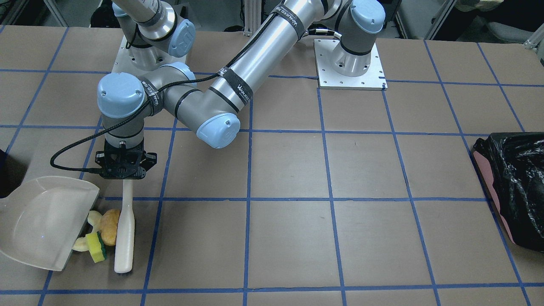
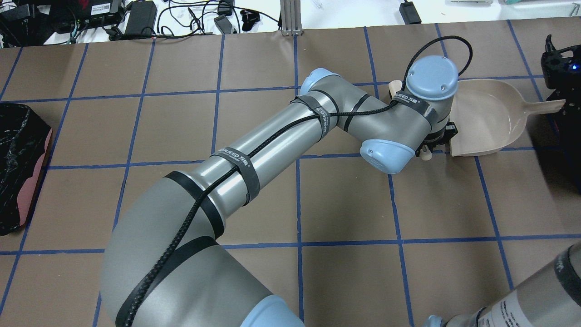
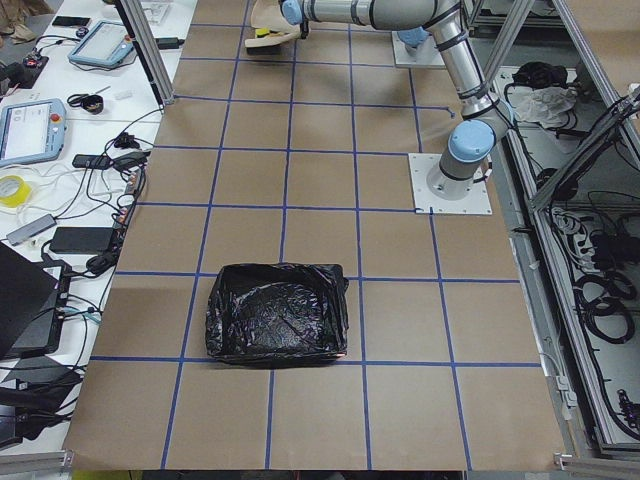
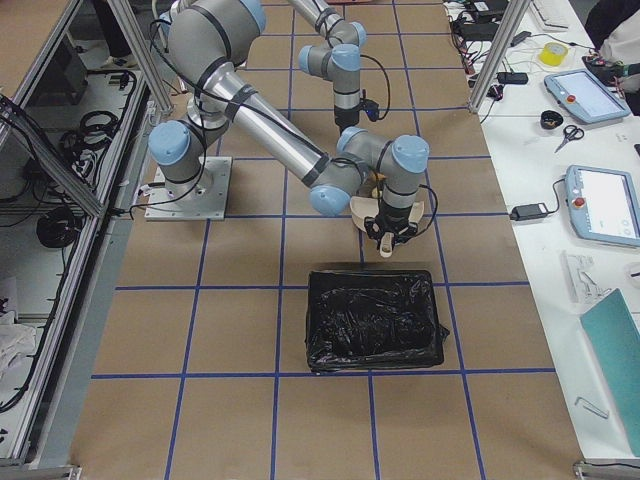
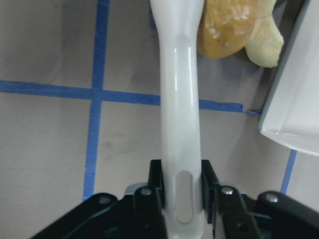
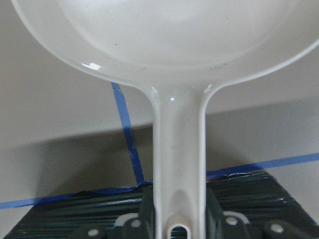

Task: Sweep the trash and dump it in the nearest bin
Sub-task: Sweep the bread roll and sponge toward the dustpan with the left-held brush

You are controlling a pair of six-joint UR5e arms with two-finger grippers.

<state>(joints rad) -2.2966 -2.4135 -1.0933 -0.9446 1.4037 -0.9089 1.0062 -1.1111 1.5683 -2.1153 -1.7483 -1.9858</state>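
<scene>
The left hand (image 5: 182,185) is closed on the end of the white brush (image 1: 124,238) handle, with a finger pressed on each side. The brush runs straight out from the fingers along the table (image 1: 297,238). The trash lies beyond the fingertips, past a blue tape line, between the brush's head and the open lip of the white dustpan (image 1: 42,221). A brown-orange lump (image 1: 110,225) rests against the brush. Pale yellow peel pieces (image 1: 94,217) and a yellow sponge with green backing (image 1: 97,247) sit beside it at the dustpan's lip. The right hand (image 6: 179,211) grips the dustpan's handle, with black bin-liner plastic (image 6: 75,219) beneath it.
</scene>
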